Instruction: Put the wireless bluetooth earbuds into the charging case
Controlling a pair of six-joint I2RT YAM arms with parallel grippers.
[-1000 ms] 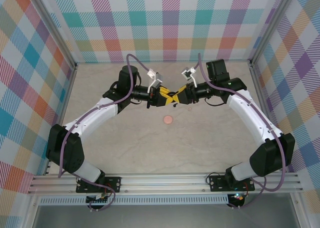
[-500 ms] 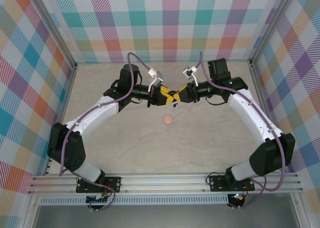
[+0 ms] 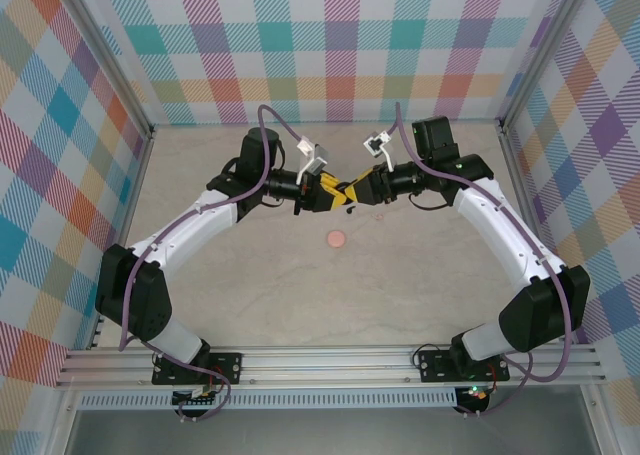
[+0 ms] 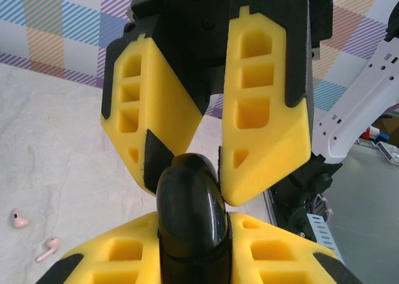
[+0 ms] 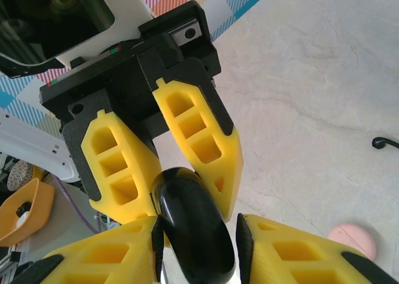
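Earbuds (image 4: 47,248) lay loose on the table (image 4: 62,171); the left gripper (image 4: 193,225) pinched the black case (image 4: 189,190) aloft, the right gripper (image 5: 198,225) straddling its free end, grip unclear. Opening it seemingly needed opposing pulls

Our count — earbuds and cases
We see two pale pink earbuds (image 4: 19,219), one black earbud (image 5: 385,142), one black case (image 4: 190,215) — and one pink case (image 5: 355,240).
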